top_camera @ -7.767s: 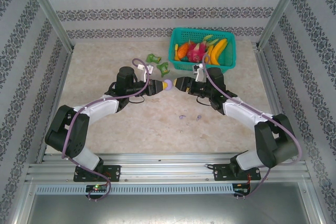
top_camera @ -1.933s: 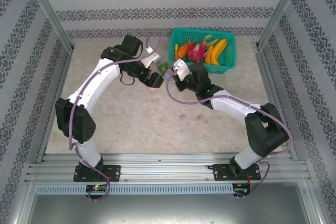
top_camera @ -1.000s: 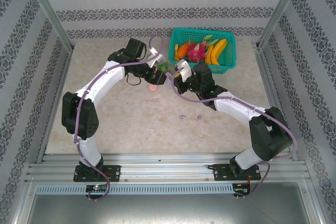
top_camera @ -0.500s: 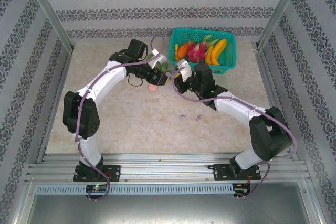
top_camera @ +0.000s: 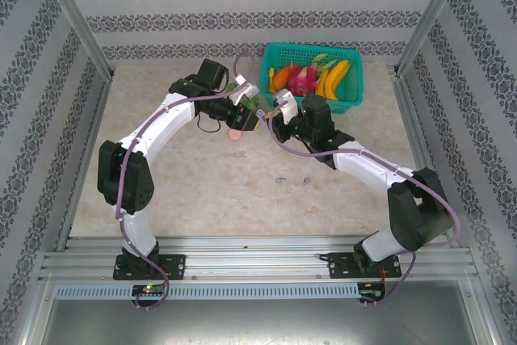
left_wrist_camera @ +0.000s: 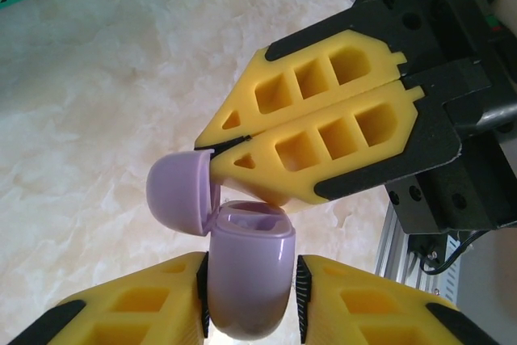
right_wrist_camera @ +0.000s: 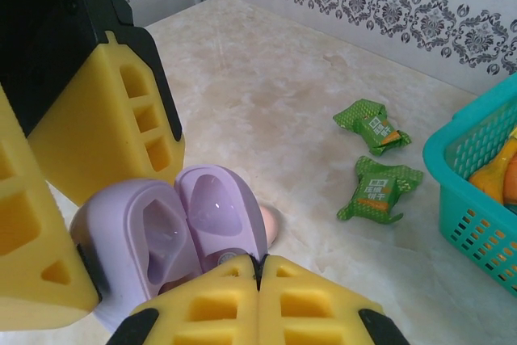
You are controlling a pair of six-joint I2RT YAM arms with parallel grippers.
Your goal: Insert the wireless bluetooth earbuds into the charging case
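Left wrist view: left gripper point(left_wrist_camera: 250, 300) clamped on base of purple charging case point(left_wrist_camera: 246, 280), pads touching both sides, fingers spread only to case width. Case held off table, hinged open. Lid point(left_wrist_camera: 182, 195) swung back, tilted away from base. Right gripper point(left_wrist_camera: 220, 148) pinched flat on lid edge, fingertips point(left_wrist_camera: 242, 163) pressed together with no gap between them.

Top view: left gripper point(top_camera: 246, 121) and right gripper point(top_camera: 271, 121) tip to tip at mid-table, just in front of teal basket point(top_camera: 311, 48). Pink rounded object point(top_camera: 235, 136) on table just under left gripper. Two pale purple earbuds point(top_camera: 279, 179) loose on table, near each other, well apart from case, toward arm bases. Pink earbuds: can't make out. Bananas point(top_camera: 335, 78) and dragon fruit point(top_camera: 301, 78) in basket.

Right wrist view: case point(right_wrist_camera: 161, 240) with both halves facing camera, moulded recesses visible in each. Two green wrappers point(right_wrist_camera: 380, 189) on table between case and basket point(right_wrist_camera: 477, 167), apart from both.
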